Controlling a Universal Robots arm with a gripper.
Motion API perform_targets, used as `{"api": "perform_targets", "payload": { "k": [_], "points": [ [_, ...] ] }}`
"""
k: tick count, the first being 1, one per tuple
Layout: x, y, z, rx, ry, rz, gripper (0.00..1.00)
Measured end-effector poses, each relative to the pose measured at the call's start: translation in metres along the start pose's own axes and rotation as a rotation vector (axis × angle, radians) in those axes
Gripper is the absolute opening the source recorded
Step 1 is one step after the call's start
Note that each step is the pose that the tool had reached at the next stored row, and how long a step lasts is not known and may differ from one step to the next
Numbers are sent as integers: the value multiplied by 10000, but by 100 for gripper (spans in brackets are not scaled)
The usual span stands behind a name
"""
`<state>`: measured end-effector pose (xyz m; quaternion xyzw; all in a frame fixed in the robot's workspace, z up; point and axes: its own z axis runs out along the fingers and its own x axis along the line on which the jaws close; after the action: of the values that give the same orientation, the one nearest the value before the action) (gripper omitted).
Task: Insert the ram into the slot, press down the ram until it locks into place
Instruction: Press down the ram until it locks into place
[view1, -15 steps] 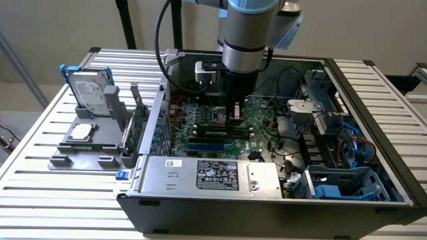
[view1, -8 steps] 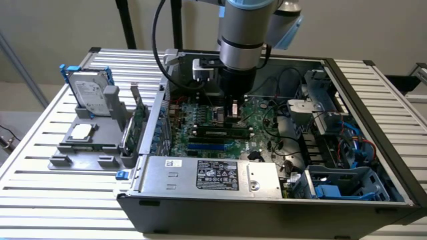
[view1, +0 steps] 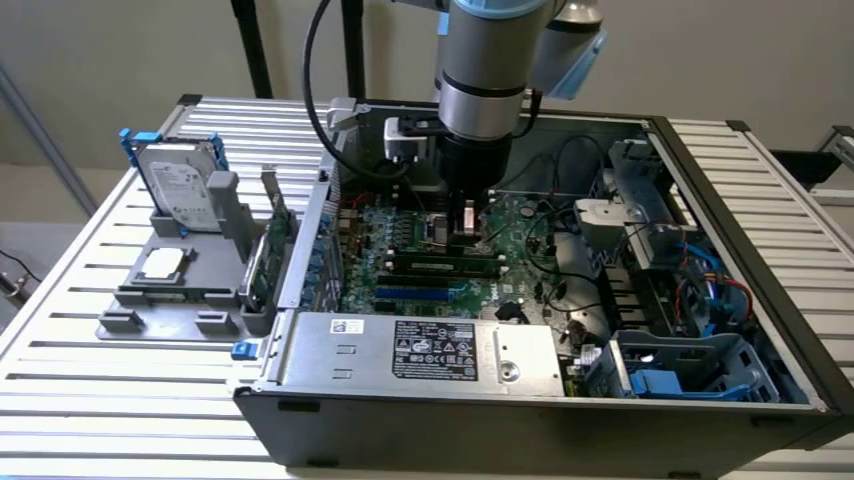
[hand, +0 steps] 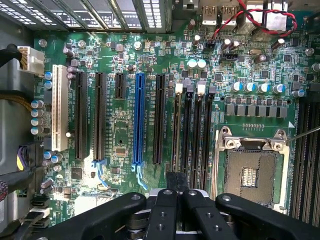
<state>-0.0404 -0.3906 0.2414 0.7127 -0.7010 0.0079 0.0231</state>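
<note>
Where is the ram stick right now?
In the exterior view the ram lies lengthwise across the motherboard inside the open computer case, in one of the parallel black slots just below the gripper, with the blue socket just in front of it.

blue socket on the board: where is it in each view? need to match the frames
Exterior view: the blue socket lies near the front of the motherboard, just behind the labelled metal box.
Wrist view: the blue socket runs across mid-board, between black sockets.
Shared landmark: the long black memory slots, parallel to it.
</note>
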Motion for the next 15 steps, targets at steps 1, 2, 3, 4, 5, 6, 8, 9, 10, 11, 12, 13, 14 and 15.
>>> {"api": "perform_targets", "payload": {
  "k": [1,2,3,4,5,6,8,9,10,11,12,13,14,15],
  "points": [
    [0,1,0,0,0,-1,11],
    [0,10,1,0,1,1,11],
    [0,17,3,0,0,0,11],
    [0,23,6,-1,2,0,11],
    [-1,29,10,0,2,0,11],
    [-5,35,14,-1,2,-1,11],
    [-12,39,22,0,0,0,11],
    [-15,39,28,0,0,-1,11],
    [-17,38,37,0,0,-2,11],
    [-19,38,49,1,0,-2,11],
    [-20,38,63,1,0,-1,11],
    [-21,38,78,1,0,0,11],
    [-22,38,94,1,-1,-1,11],
    [-22,38,108,0,4,0,11]
  ]
}}
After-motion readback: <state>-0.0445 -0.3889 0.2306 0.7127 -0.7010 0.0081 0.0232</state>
